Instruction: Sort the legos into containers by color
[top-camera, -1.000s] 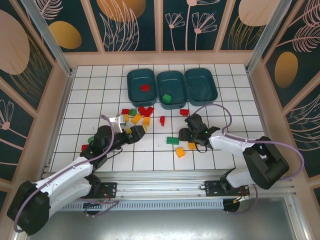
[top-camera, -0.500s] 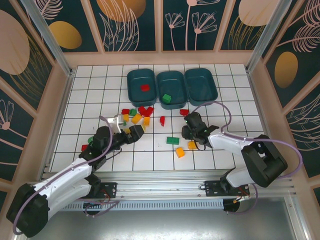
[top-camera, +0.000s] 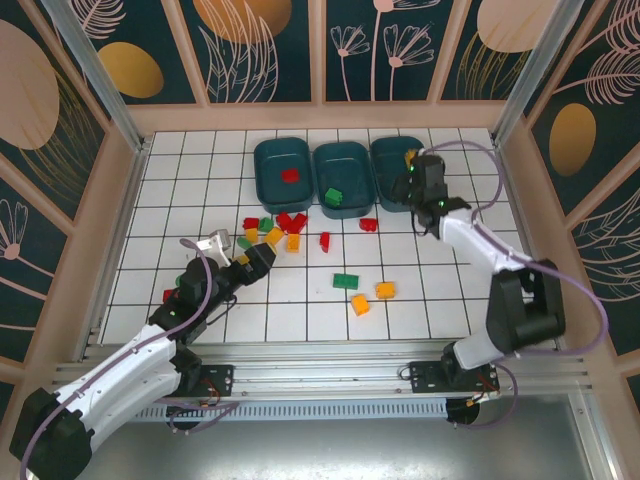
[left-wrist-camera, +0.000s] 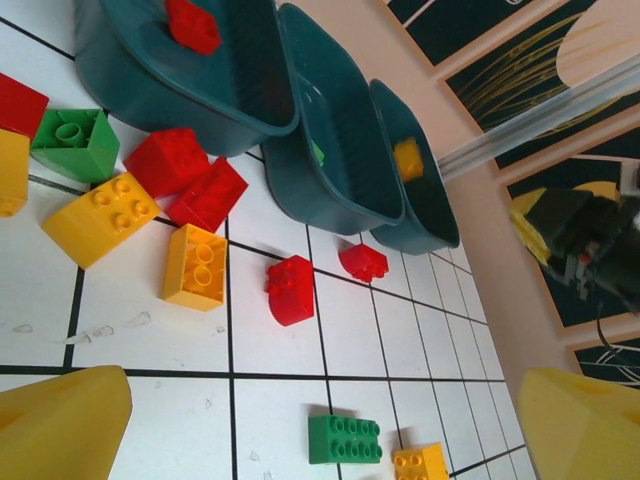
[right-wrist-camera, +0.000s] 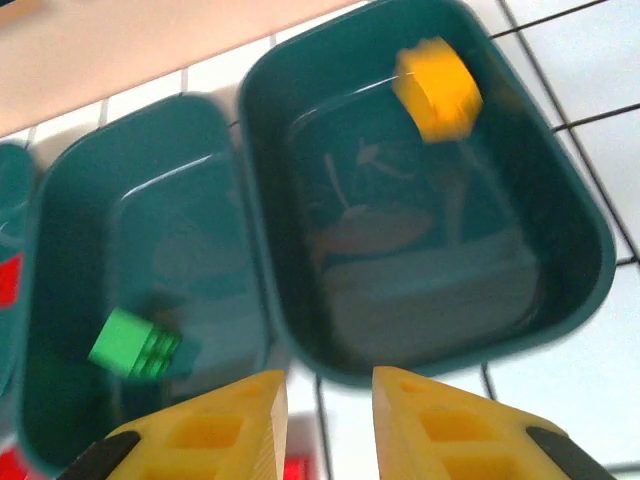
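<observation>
Left claw (top-camera: 240, 250): jaws wide, nothing between them, held well above the bench (top-camera: 460, 300) just beside the heap (top-camera: 275, 228) of red, yellow and green bricks. Right claw (right-wrist-camera: 328, 385): jaws narrow with a slim gap and nothing in it, hanging above the near rim of the right tub (right-wrist-camera: 420, 260). An orange piece (right-wrist-camera: 437, 92) shows blurred toward the far end of that tub; whether it rests on the tub floor cannot be told. The three tubs stand in a row at the far side of the bench, side walls touching. Left tub (top-camera: 270, 160) holds one red brick (top-camera: 291, 175). Middle tub (top-camera: 350, 165) holds one green brick (top-camera: 333, 196). Loose on the bench, apart from the heap: a red stray (top-camera: 324, 240) right of the heap, a second red (top-camera: 369, 224) just before the middle tub, a flat green plate (top-camera: 345, 281) nearer the arms, and close to it an orange cube (top-camera: 385, 290) and an orange block (top-camera: 360, 305).
</observation>
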